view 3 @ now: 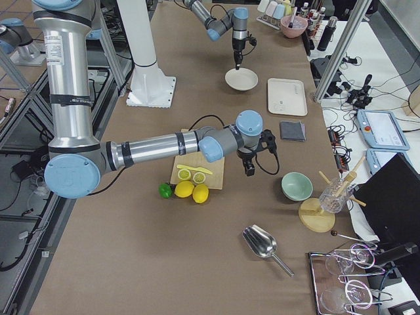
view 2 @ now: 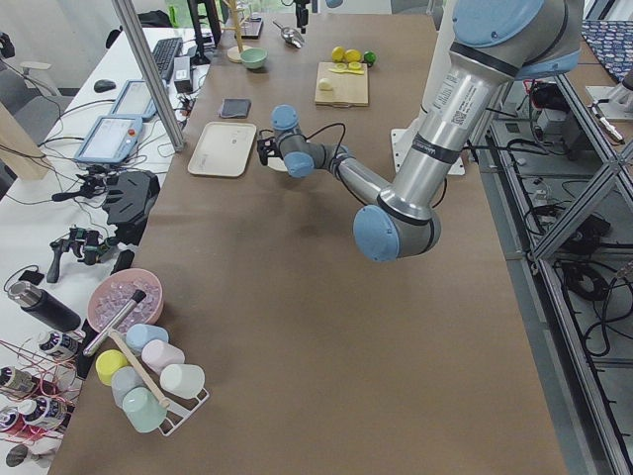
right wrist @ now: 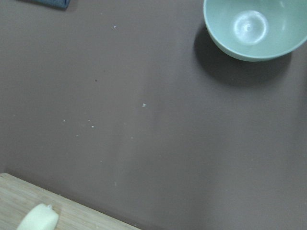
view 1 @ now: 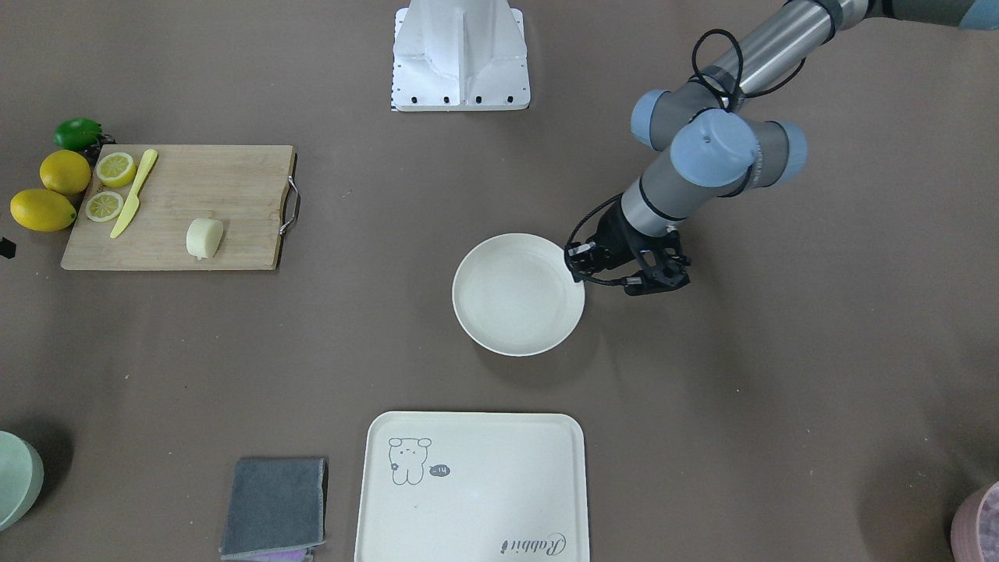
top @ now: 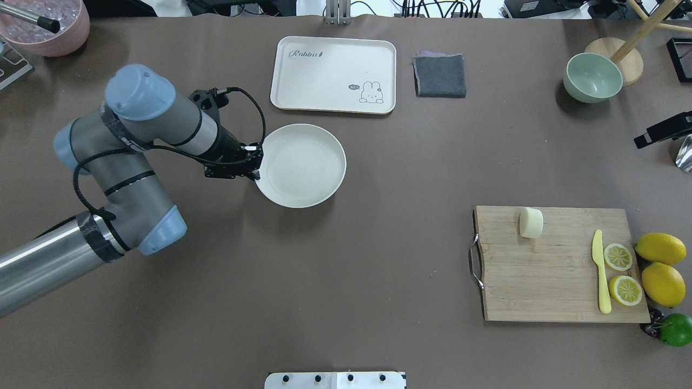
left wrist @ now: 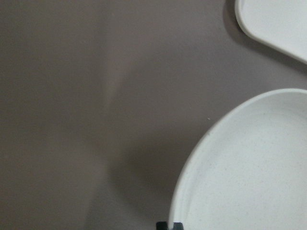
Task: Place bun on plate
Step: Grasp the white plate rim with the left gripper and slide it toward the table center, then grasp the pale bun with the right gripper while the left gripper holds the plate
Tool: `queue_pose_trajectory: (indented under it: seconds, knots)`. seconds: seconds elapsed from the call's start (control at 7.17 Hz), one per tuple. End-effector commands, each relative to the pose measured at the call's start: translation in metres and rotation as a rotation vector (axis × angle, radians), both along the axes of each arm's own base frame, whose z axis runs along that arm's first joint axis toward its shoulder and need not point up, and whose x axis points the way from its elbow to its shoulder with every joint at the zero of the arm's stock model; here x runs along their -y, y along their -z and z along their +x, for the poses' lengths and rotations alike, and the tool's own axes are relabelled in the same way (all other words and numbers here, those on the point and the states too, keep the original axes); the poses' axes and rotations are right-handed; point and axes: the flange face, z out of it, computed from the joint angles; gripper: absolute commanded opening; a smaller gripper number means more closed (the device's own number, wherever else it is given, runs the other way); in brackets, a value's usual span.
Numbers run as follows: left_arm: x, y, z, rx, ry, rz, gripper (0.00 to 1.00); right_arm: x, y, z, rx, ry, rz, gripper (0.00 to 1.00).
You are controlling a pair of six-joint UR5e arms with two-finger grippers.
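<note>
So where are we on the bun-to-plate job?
Nothing done: the bun lies on the cutting board, the plate is empty. In hand: the left gripper is at the plate's rim, grip unclear. Left: pick the bun, carry it over, set it down.

A long brown matte surface (view 2: 297, 327) fills most of every view, lit evenly from above, so the shadows on it are soft and short. In the exterior left view a slanted silver aluminium post (view 2: 148, 74) stands at the surface's left edge, towards the far end. Beyond the post, on the left, is a white side desk (view 2: 25, 223) strewn with tangled black cables (view 2: 69, 188). Farther along the desk lie two grey-framed tablets (view 2: 109, 139), a dark keyboard (view 2: 163, 49) and a dark computer mouse (view 2: 106, 85). On the right of that view, silver aluminium frame struts (view 2: 584, 208) cross above a grey floor (view 2: 593, 416).
</note>
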Motion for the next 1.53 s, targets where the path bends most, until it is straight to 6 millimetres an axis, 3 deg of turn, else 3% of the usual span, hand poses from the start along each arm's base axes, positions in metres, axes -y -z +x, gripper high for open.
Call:
queue_pose_trajectory:
  seconds: [0.0, 0.14, 0.28, 0.42, 0.7, 1.12, 1.26, 1.4]
  knots:
    - [-0.021, 0.02, 0.037, -0.008, 0.005, 0.014, 0.0, -0.002, 0.022, -0.025, 0.016, 0.028, 0.012, 1.0]
    - [-0.026, 0.024, 0.041, -0.014, -0.004, 0.016, 0.0, -0.002, 0.026, -0.037, 0.018, 0.041, 0.01, 1.0]
    - [-0.031, 0.026, 0.046, -0.015, -0.012, 0.016, 0.0, -0.001, 0.047, -0.062, 0.036, 0.011, -0.058, 1.0]
    - [-0.033, 0.027, 0.048, -0.016, -0.015, 0.017, 0.0, -0.01, 0.06, -0.1, 0.021, 0.013, -0.089, 0.99]
    - [-0.036, 0.032, 0.051, -0.022, -0.021, 0.02, 0.0, -0.03, 0.057, -0.153, -0.03, 0.037, -0.123, 0.98]
    - [-0.036, 0.036, 0.051, -0.03, -0.022, 0.027, 0.0, -0.05, 0.053, -0.189, -0.053, 0.033, -0.202, 0.98]
    - [-0.037, 0.038, 0.05, -0.034, -0.022, 0.029, 0.11, -0.056, 0.043, -0.196, -0.079, 0.034, -0.205, 0.97]
    - [-0.037, 0.039, 0.05, -0.034, -0.022, 0.029, 0.55, -0.063, 0.031, -0.2, -0.098, 0.043, -0.222, 0.94]
